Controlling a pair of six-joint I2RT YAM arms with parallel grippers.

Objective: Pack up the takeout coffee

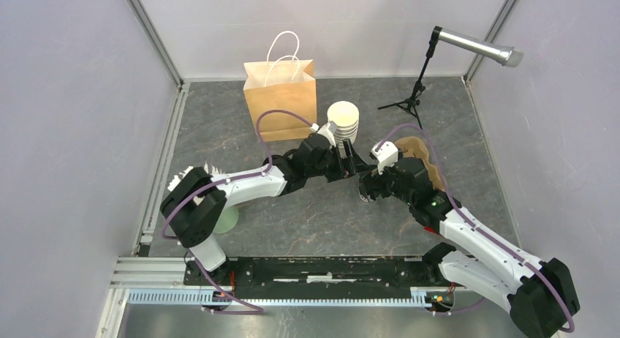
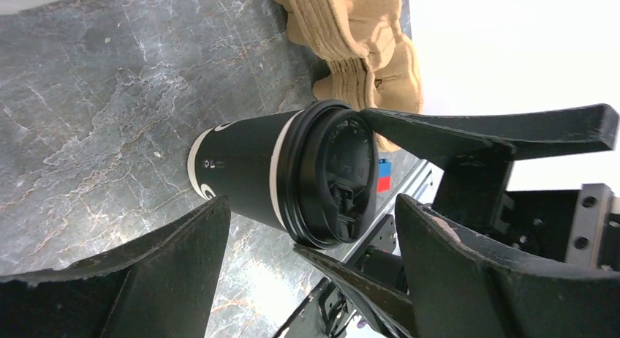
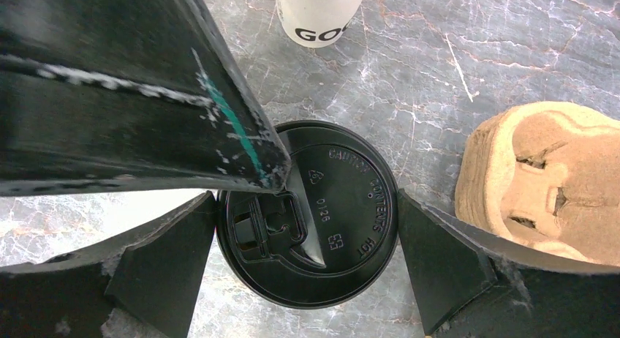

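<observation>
A takeout coffee cup (image 2: 241,170) stands on the grey table. It has a black body with a white band and a round black lid (image 3: 314,213). It is mostly hidden under the grippers in the top view (image 1: 363,197). My right gripper (image 3: 307,199) comes down from above, and its fingers (image 2: 453,133) touch the lid's rim on both sides. My left gripper (image 2: 311,199) is open and level with the lid from the left. One of its fingers (image 3: 146,96) reaches over the lid's edge. Both grippers meet mid-table, the left (image 1: 356,164) and the right (image 1: 368,188).
A brown paper bag (image 1: 280,96) with white handles stands at the back. A stack of lidless cream cups (image 1: 342,121) is just behind the grippers. Stacked cardboard cup carriers (image 1: 418,156) lie to the right. A microphone stand (image 1: 413,96) is at the back right. A pale green disc (image 1: 228,221) lies front left.
</observation>
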